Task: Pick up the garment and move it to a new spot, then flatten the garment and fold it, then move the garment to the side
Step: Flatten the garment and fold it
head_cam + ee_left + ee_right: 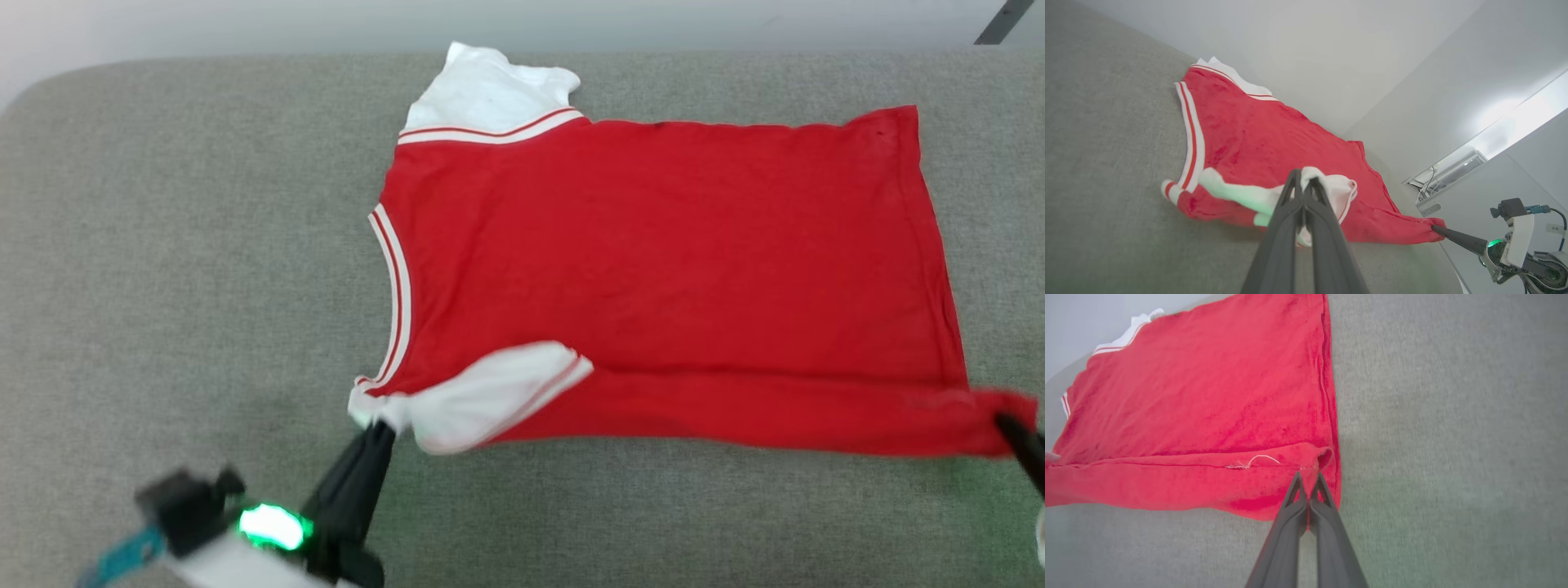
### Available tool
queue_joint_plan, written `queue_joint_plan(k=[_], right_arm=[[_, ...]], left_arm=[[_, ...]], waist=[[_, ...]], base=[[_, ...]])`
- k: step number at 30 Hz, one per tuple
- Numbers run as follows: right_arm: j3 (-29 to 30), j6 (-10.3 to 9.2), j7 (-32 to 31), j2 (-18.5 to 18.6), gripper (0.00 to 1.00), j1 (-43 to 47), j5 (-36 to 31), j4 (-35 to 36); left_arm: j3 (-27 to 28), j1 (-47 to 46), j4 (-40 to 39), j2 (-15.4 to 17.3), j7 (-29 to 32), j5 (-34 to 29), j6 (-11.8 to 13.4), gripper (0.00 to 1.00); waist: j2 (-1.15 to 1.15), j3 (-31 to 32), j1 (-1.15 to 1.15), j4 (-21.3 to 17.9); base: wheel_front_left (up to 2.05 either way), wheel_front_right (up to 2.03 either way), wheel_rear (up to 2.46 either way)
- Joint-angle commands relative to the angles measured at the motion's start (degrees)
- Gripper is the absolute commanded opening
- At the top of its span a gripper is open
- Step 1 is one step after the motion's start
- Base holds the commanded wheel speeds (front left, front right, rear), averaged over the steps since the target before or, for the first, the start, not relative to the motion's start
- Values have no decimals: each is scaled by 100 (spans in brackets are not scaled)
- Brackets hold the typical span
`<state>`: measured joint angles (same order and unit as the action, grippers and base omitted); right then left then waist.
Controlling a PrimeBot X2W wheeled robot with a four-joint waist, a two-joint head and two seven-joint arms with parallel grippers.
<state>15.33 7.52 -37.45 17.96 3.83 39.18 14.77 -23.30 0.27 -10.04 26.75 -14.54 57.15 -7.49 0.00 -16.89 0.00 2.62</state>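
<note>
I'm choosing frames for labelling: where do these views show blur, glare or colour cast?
Head view: soft all over, the green light by the left gripper blown out. Left wrist view: green cast on the garment's white sleeve, glare on the wall at right. Right wrist view: grey surface smeared, greenish near the bottom.

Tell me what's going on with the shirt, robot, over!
Left end effector shut on near white sleeve. Right end effector shut on hem corner. Red jersey T-shirt with white sleeves spread on grey fabric surface. Nothing blocking.
</note>
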Motion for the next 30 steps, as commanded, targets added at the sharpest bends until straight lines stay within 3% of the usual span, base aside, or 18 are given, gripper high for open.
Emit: queue_joint_plan(k=[1, 13, 22, 23, 26, 30], right_arm=[[-94, -6, -13, 65, 0, -385, -51, -132], [-863, -6, 221, 402, 0, -2062, -472, -1311], [-1313, -6, 812, 460, 0, -2562, -312, -2120], [-1360, -6, 878, 470, 0, -2597, -322, -2205], [-1521, -6, 1090, 517, 0, -2675, -370, -2426], [-1657, -6, 1309, 546, 0, -2741, -319, -2667]], left_arm=[[-108, -402, 124, 93, 67, 43, 5, 0], [-426, -2203, 1270, 178, 147, 222, 5, 0], [-257, -2555, 2429, -27, -31, -119, 29, 0], [-262, -2602, 2561, -52, -41, -264, 65, 5], [-280, -2639, 2907, -214, -34, -471, 80, 0], [-289, -2689, 3289, -292, -46, -729, 72, 0]], waist=[[0, -10, 0, -32], [0, -504, 0, -216], [0, -850, 0, -240], [0, -867, 0, -230], [0, -890, 0, -199], [0, -843, 0, -175]], base=[[0, 0, 0], [0, 0, 0], [0, 0, 0], [0, 0, 0], [0, 0, 0], [0, 0, 0]])
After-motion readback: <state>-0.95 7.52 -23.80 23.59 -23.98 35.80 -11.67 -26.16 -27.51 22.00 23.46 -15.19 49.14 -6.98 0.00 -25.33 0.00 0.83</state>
